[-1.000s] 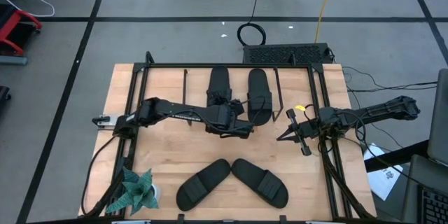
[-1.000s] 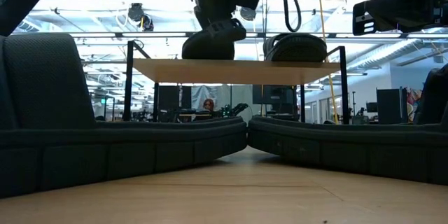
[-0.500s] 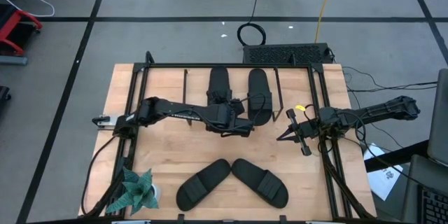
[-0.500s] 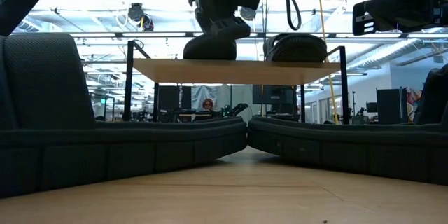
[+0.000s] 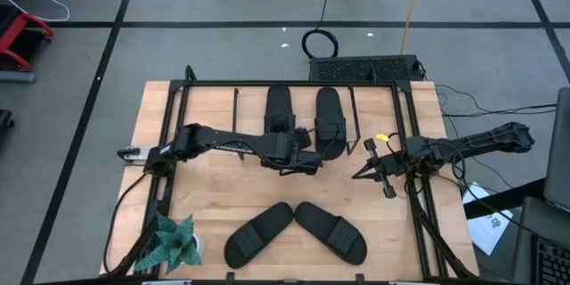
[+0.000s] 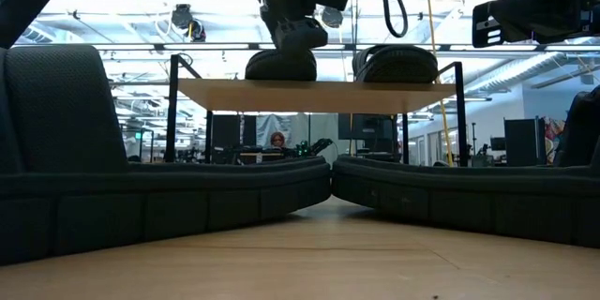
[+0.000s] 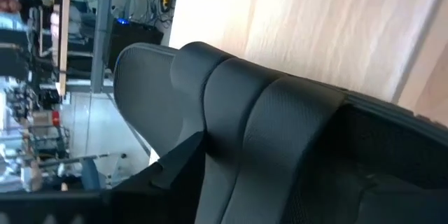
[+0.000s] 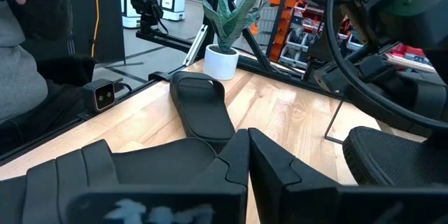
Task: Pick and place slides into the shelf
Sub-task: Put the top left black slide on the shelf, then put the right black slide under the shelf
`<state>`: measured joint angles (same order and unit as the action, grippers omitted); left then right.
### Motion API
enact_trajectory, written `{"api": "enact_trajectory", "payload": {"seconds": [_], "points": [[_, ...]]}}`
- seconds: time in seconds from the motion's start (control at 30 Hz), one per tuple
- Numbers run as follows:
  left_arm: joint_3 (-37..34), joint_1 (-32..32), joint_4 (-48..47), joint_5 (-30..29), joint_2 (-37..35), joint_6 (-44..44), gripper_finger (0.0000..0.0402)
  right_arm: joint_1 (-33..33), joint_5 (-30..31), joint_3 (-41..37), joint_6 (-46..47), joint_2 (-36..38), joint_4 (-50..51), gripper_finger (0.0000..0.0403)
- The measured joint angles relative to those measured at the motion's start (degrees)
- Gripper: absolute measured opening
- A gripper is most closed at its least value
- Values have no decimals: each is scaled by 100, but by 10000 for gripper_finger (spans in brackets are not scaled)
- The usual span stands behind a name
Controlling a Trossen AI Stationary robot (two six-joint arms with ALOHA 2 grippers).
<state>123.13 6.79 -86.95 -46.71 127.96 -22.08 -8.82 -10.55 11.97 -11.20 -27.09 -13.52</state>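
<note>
High view. Four slides in all. Two lie on the shelf (image 5: pixel 374 111) top at the back of the bench (image 5: pixel 214 196): the left shelf slide (image 5: pixel 279 107) and the right shelf slide (image 5: pixel 329 116), side by side, toes pointing to the front. Two wait on the bare bench at the front: the near-left slide (image 5: pixel 258 233) and the near-right slide (image 5: pixel 331 231), angled toward each other, tips almost touching. One shelf, one potted plant (image 5: pixel 175 242) at the front-left corner. The left gripper (image 5: pixel 287 134) sits over the near end of the left shelf slide; how far its fingers are parted cannot be told from above. The right gripper (image 5: pixel 367 172) hangs right of the shelf, closed and empty.

Low view. Left gripper (image 6: pixel 292 33) stands just above the left shelf slide (image 6: pixel 280 64), seemingly letting go. Risk as I judge it: if a finger catches the strap on lifting, the slide drags toward the plank edge or nudges its neighbour (image 6: pixel 396 62).

Left wrist view. Ribbed strap fills much of it; grip unclear.

Right wrist view. Right gripper (image 8: pixel 238 155) closed, nothing held. One slide (image 8: pixel 203 105) on the bench ahead, plant behind it.
</note>
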Motion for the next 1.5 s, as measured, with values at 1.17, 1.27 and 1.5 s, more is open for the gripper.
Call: {"api": "enact_trajectory", "payload": {"seconds": [1.17, 1.27, 1.5], "points": [[1185, 1080, -306, 1080, -1016, 2452, 178, -2, -3, 0, 2, 2, -44, 0], [1185, 1392, -299, 1245, -1250, 3222, 112, -2, -2, 0, 2, 0, -84, 0], [1185, 1616, 601, 2577, -1701, 4903, 13, -1, -2, 0, 2, 0, -259, 0]]}}
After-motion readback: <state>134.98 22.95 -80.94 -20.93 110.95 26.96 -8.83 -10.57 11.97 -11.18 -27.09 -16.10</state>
